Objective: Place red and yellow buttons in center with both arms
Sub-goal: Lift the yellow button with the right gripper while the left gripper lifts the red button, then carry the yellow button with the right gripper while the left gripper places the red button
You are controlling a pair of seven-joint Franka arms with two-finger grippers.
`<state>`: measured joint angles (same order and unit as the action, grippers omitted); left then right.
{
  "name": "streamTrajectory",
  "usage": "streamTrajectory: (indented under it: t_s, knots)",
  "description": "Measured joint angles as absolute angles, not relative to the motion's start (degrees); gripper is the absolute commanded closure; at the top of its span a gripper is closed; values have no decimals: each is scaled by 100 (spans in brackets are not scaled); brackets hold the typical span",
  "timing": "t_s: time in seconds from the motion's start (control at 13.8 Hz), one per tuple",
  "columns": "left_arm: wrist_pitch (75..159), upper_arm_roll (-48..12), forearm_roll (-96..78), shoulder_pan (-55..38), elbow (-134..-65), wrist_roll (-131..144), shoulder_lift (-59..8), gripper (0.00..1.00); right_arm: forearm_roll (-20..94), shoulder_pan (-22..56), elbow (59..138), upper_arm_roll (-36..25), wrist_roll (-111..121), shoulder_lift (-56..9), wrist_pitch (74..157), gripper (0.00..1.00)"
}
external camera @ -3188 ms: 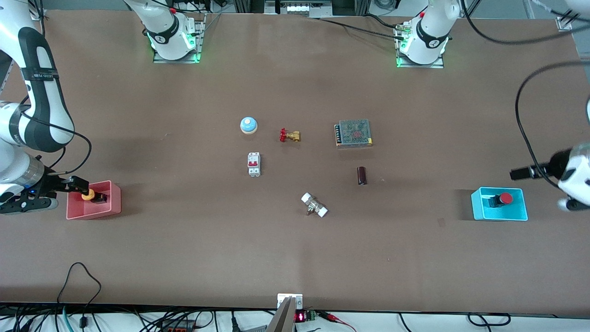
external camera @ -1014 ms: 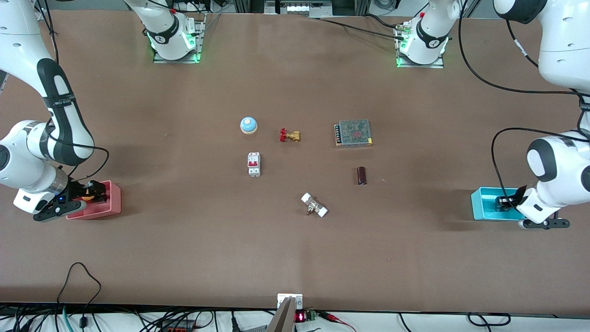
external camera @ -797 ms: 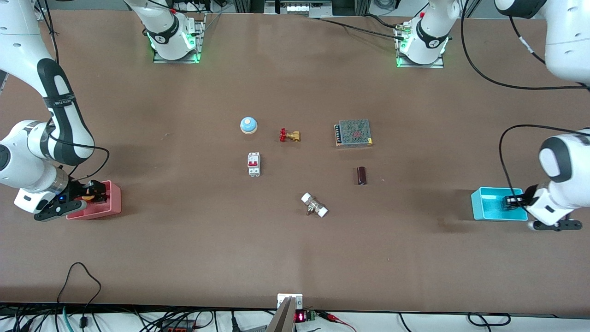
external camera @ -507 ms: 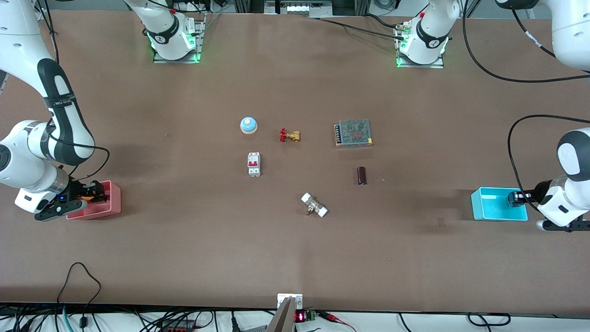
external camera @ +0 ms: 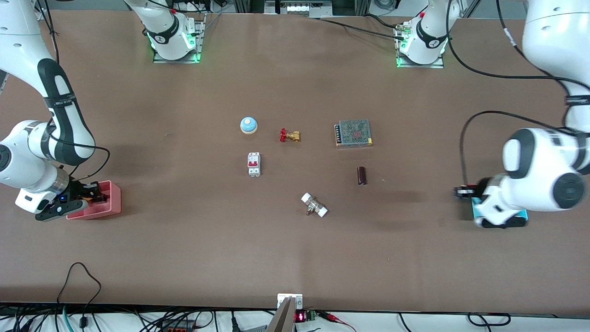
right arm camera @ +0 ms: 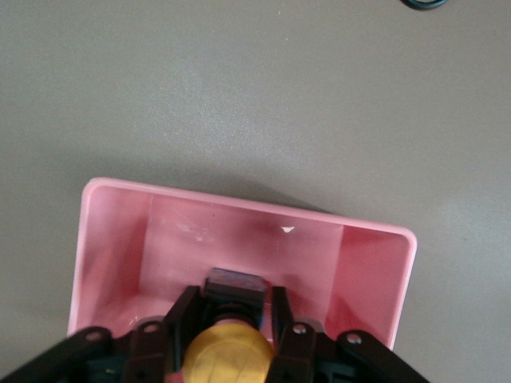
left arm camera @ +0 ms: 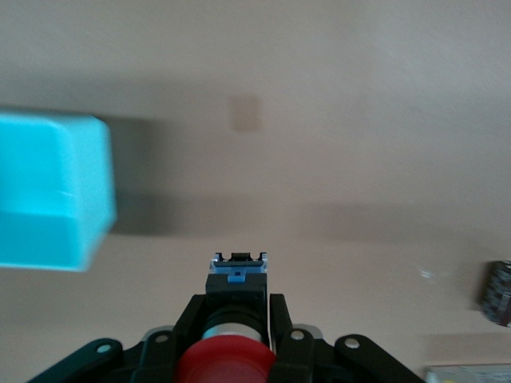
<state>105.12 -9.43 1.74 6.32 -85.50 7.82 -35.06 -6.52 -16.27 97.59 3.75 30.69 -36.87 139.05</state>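
Note:
My left gripper [external camera: 462, 192] is shut on the red button [left arm camera: 227, 364], gripping its black body [left arm camera: 237, 286]. It holds it in the air over bare tabletop, just off the cyan bin's [left arm camera: 48, 191] side that faces the table's middle. The left arm covers most of the cyan bin [external camera: 522, 215] in the front view. My right gripper [external camera: 92, 197] is down inside the pink bin [external camera: 108, 210], shut on the yellow button [right arm camera: 226, 351]. In the right wrist view the button sits low within the pink bin's walls [right arm camera: 239, 203].
In the table's middle lie a blue dome bell [external camera: 248, 125], a brass valve with a red handwheel [external camera: 289, 135], a metal mesh box [external camera: 353, 133], a white circuit breaker [external camera: 254, 164], a dark cylinder [external camera: 362, 175] and a white-ended fitting [external camera: 314, 205].
The left gripper came down into the cyan bin, took the red button and carried it out toward the table's middle. The right gripper went into the pink bin onto the yellow button and stays there.

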Motion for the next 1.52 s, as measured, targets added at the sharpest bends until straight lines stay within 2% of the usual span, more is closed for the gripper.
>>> streamTrajectory:
  t_s: [0.14,0.58,0.8,0.87,0.94,1.01,1.09,1.3,1.52]
  knots:
    - [10690,-1129,174,606,-8923,1078,-3455,66,-652,-1627,9759,375,3070,-3687,13904,60]
    - [12292,-1204,175,469,-10444,1406,-3172,66,-652,-1626,9726,377,3069,-3621,13899,61]
    - [13151,-1210,175,326,-11044,1675,-3080,65,-652,-1623,9653,409,3070,-3272,13389,61]
    - [13328,-1210,175,281,-11165,1728,-3074,54,-652,-1622,9615,436,3069,-3053,13035,61]
    - [13415,-1209,175,258,-11232,1763,-3063,27,-640,-1616,9576,485,3053,-2793,12620,61]
    - [13435,-1208,175,258,-11260,1771,-3032,7,-594,-1601,9550,581,2922,-2496,12201,61]
    - [13435,-1204,175,263,-11271,1777,-3016,0,-539,-1549,9548,697,2613,-2206,11828,61]
    - [13435,-1195,175,287,-11279,1783,-2984,0,-482,-1031,9681,1027,1171,-1761,11310,61]
    - [13440,-1194,175,294,-11265,1783,-2853,0,-486,-272,10191,1130,-272,-1852,11991,61]
